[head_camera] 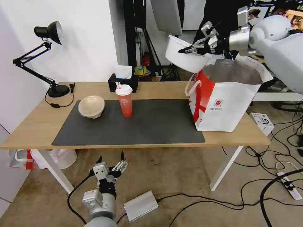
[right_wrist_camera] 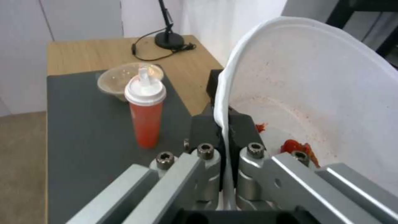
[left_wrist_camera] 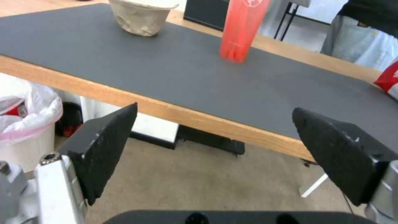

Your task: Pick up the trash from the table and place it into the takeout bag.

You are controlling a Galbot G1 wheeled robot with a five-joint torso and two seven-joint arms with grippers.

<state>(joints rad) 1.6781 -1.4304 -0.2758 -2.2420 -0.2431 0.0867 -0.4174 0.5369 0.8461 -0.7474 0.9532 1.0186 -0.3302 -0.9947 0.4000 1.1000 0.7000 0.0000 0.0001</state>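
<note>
The big white plastic bowl (head_camera: 184, 56) is held up in the air by its rim, pinched tight in the right gripper (head_camera: 190, 49), just above the open takeout bag (head_camera: 225, 101) at the table's (head_camera: 34, 126) right end. The paper bowl (head_camera: 91, 106) and red drink cup (head_camera: 125, 100) are left on the grey mat (head_camera: 151, 123). The left gripper (head_camera: 111, 159) is kept wide open and empty, in front of the table's front edge.

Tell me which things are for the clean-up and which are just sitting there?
For the job: white bowl pinched in the right hand, beige bowl, red cup, takeout bag.
Just there: desk lamp, tissue box, the open left hand in front of the table.
</note>
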